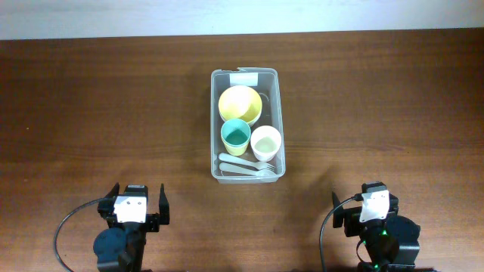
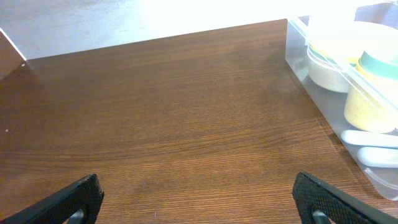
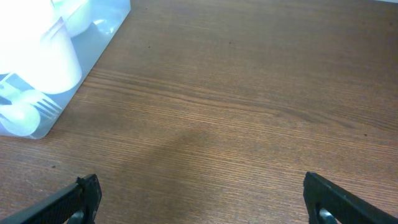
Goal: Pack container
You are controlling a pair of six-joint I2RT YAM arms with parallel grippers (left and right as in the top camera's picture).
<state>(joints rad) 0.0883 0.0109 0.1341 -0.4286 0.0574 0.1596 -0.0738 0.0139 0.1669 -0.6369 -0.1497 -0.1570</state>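
Observation:
The clear plastic container [image 1: 215,125] stands at the table's centre, its white label at the far short end. Inside are a yellow bowl [image 1: 240,104], a teal cup [image 1: 235,136], a pale yellow cup [image 1: 265,141] and white plastic cutlery [image 1: 246,167] at the near end. The container also shows at the right of the left wrist view [image 2: 298,59] and at the top left of the right wrist view [image 3: 102,38]. My left gripper [image 2: 200,202] is open and empty near the front left edge. My right gripper [image 3: 202,202] is open and empty near the front right edge.
The brown wooden table [image 1: 91,113] runs to a pale wall at the back. Both arms sit at the table's near edge, well apart from the container.

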